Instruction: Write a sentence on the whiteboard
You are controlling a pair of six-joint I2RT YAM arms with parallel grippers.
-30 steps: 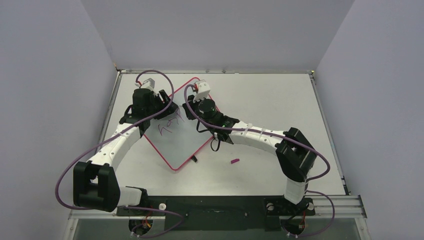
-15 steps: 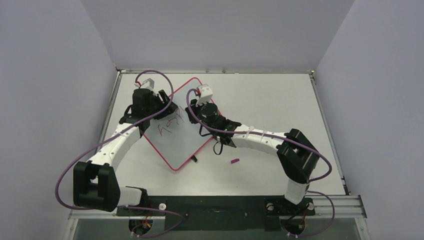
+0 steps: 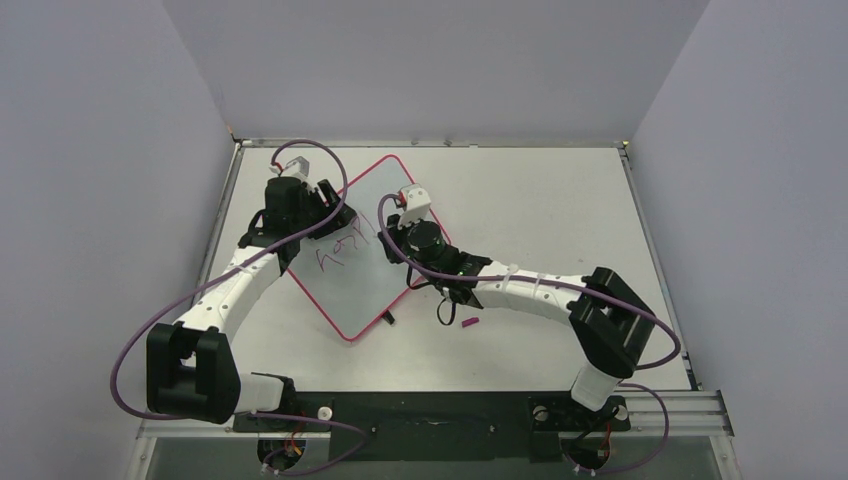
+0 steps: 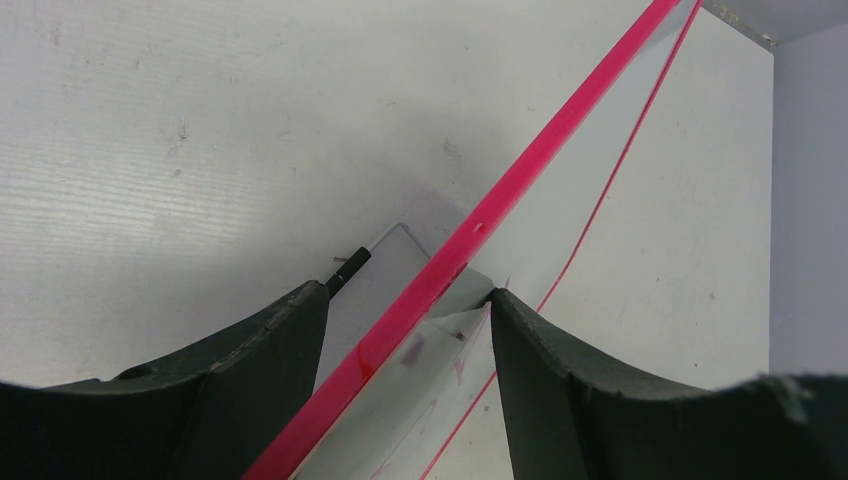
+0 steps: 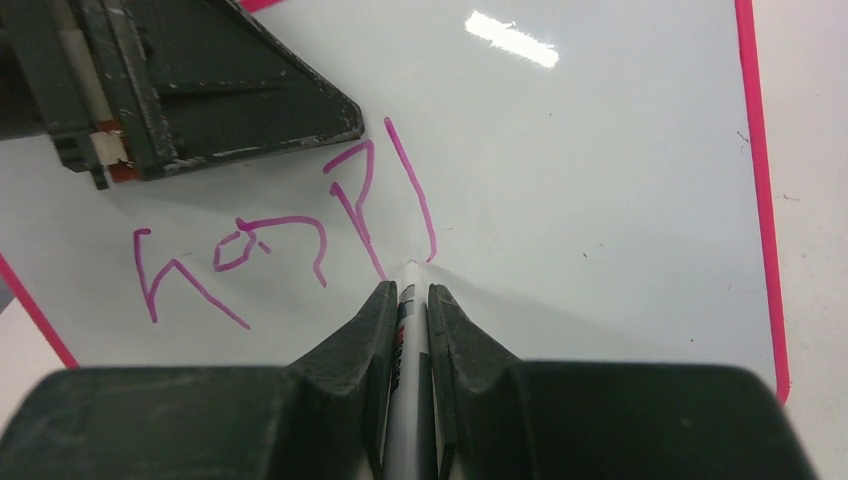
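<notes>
The whiteboard (image 3: pixel 362 295), glossy white in a thin red-pink frame, lies beneath both claws. The left gripper (image 4: pixel 410 293) straddles its frame, jaws apart; whether it pinches, I cannot tell. The right gripper (image 5: pixel 408 290) is clenched on a marker (image 5: pixel 408 340), tip on the board just ahead. The sentence (image 5: pixel 413 200), magenta scrawl beyond that tip, shows roughly four letters, so most, I judge, remains.

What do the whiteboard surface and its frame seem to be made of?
The whiteboard looks like a smooth glossy coated sheet: a bright glare sits on it. Its frame looks like thin pink-red plastic, though I cannot be sure.
</notes>
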